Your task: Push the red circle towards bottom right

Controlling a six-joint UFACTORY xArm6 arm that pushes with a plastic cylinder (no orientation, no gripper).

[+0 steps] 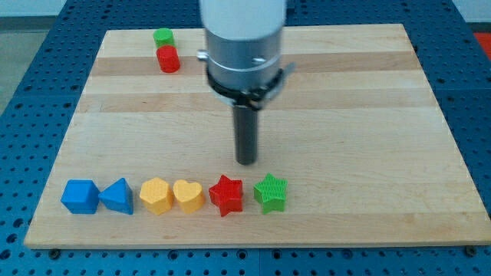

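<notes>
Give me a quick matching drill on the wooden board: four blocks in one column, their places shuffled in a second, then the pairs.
Column one:
1. red circle block
2. green star block
3. blue cube block
4. green circle block

Column two:
A. view's left end of the bottom row
B. view's top left, just below its green neighbour
C. nearest the board's top edge
D. view's right end of the bottom row, below my tip

Pairs: 1-B, 2-D, 3-A, 4-C
</notes>
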